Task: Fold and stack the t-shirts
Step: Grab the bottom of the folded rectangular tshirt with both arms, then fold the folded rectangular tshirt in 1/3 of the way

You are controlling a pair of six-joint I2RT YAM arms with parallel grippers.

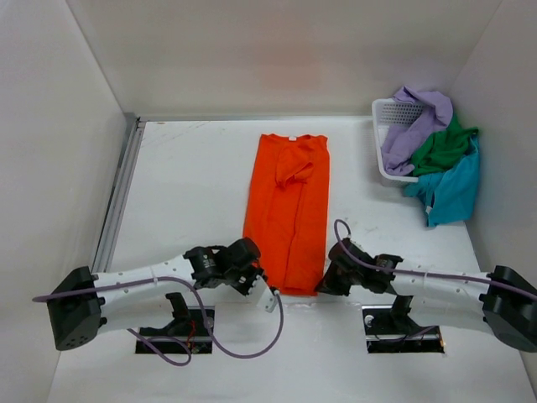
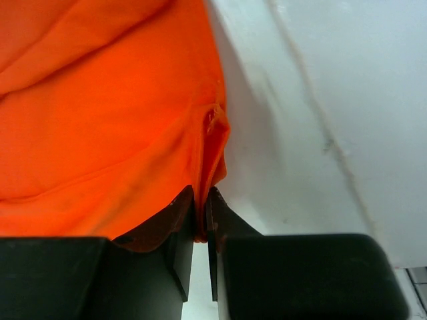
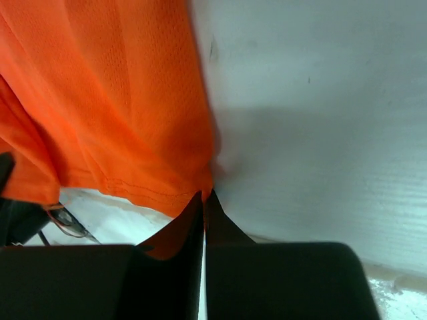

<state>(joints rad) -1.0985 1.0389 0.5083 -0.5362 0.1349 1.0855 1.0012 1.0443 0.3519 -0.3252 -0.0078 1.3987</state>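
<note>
The bright orange t-shirt [image 1: 287, 210] lies on the table as a long narrow strip, sides folded in, collar at the far end. My left gripper [image 1: 252, 274] is shut on its near left hem corner; the left wrist view shows orange cloth [image 2: 120, 120] pinched between the jaws [image 2: 203, 200]. My right gripper [image 1: 327, 281] is shut on the near right hem corner; the right wrist view shows the hem [image 3: 133, 133] caught at the fingertips [image 3: 204, 198]. The lavender shirt [image 1: 415, 122], dark green shirt [image 1: 443, 144] and teal shirt [image 1: 451, 189] hang over a basket at the far right.
The white mesh basket [image 1: 388, 113] stands against the right wall. White walls close in the table on three sides, with a metal rail [image 1: 117, 193] along the left edge. Two black arm mounts [image 1: 176, 323] sit at the near edge.
</note>
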